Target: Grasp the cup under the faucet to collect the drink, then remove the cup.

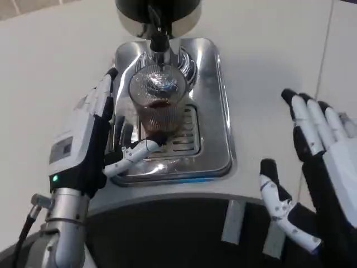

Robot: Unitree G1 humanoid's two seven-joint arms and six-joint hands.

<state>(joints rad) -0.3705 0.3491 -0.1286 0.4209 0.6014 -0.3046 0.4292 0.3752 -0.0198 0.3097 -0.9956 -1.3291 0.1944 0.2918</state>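
A ribbed clear glass cup (159, 106) with some brown drink in it stands upright on the steel drip tray (209, 139), right below the black faucet (158, 42). My left hand (83, 139) is beside the cup on its left. Its fingers (105, 95) point up along the tray's left edge, and its thumb reaches in to the cup's base. It grips nothing. My right hand (318, 162) hovers open to the right of the machine, fingers spread and well apart from the cup.
The drink machine's black round head (158, 12) stands over the faucet at the top. The dark space beyond the table's curved edge (167, 234) fills the lower middle. White tabletop (50, 50) lies to both sides.
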